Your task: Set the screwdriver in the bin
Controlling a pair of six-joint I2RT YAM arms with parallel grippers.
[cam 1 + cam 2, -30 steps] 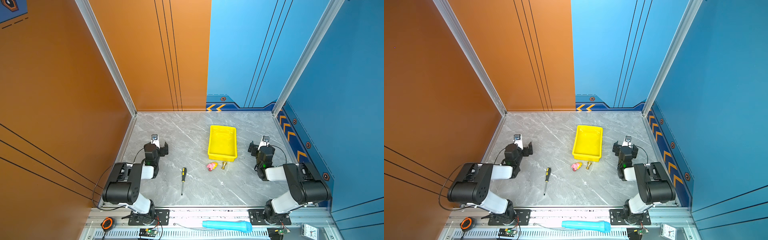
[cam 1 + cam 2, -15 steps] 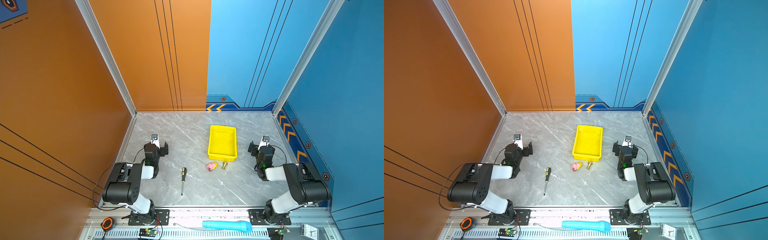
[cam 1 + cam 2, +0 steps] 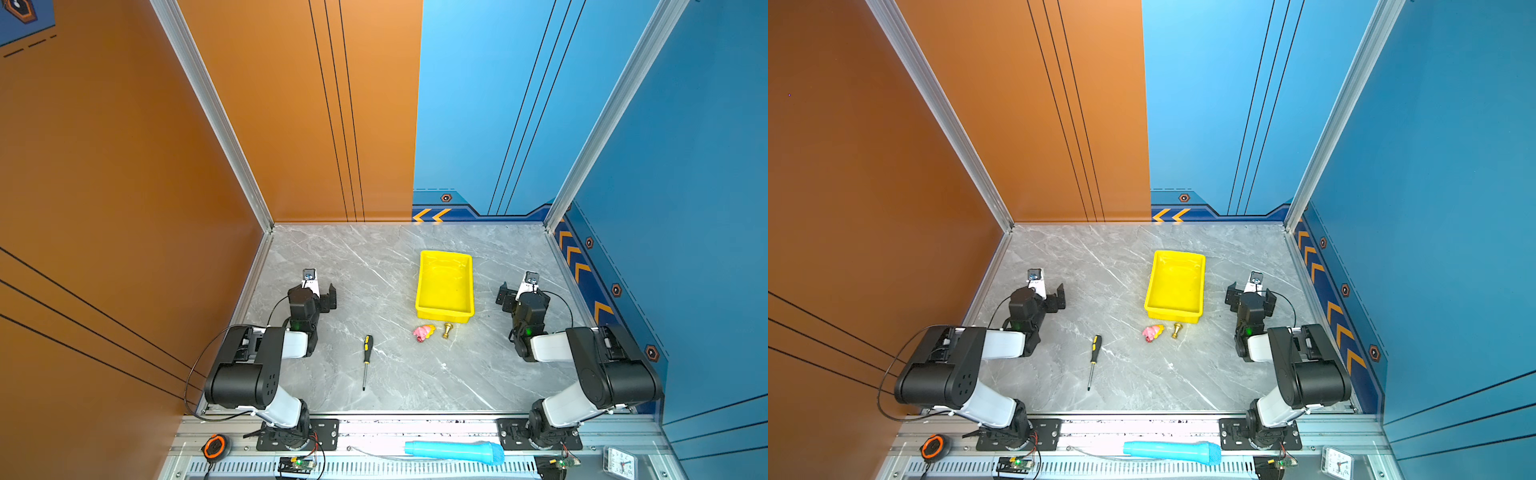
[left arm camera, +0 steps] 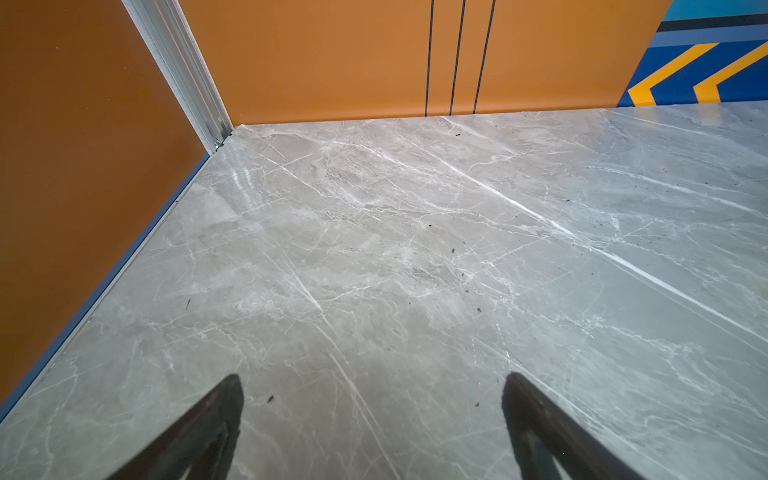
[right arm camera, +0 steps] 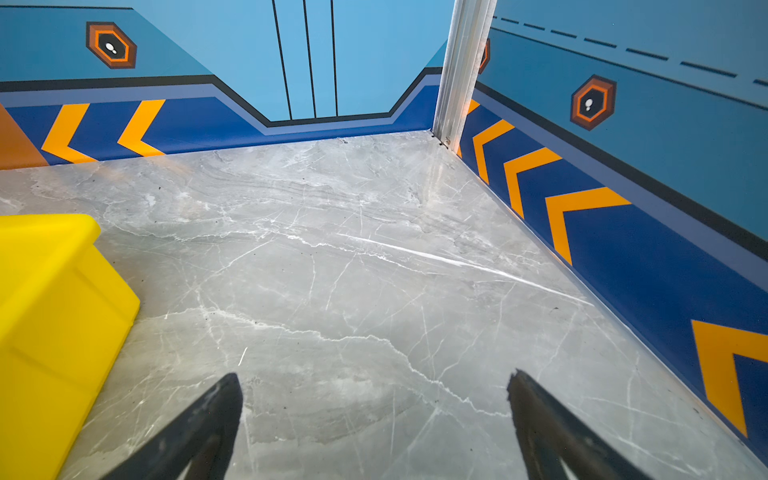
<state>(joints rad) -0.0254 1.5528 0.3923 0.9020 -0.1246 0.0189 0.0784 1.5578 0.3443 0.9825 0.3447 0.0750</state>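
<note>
Nothing has moved since a second ago; both arms sit just as they were. The grey marbled tabletop [image 3: 374,270] carries the yellow bin [image 3: 444,314] toward its back right. The left pincer [image 4: 372,380] and the right pincer [image 5: 374,376] stand spread wide, gripping nothing and touching nothing, the right one near the bin's side. The screwdriver [image 3: 366,360] lies flat on the tabletop, well apart from the bin, handle toward the back wall. A pink toy [image 3: 423,332] and a small gold piece [image 3: 447,329] lie just before the bin.

Probably a robotics lab cell: orange panels [image 3: 124,166] and blue panels [image 3: 685,166] on aluminium posts [image 3: 212,108] enclose a marble-patterned worktop [image 3: 374,257], two robot arms [image 3: 249,365] bolted at its near edge.
</note>
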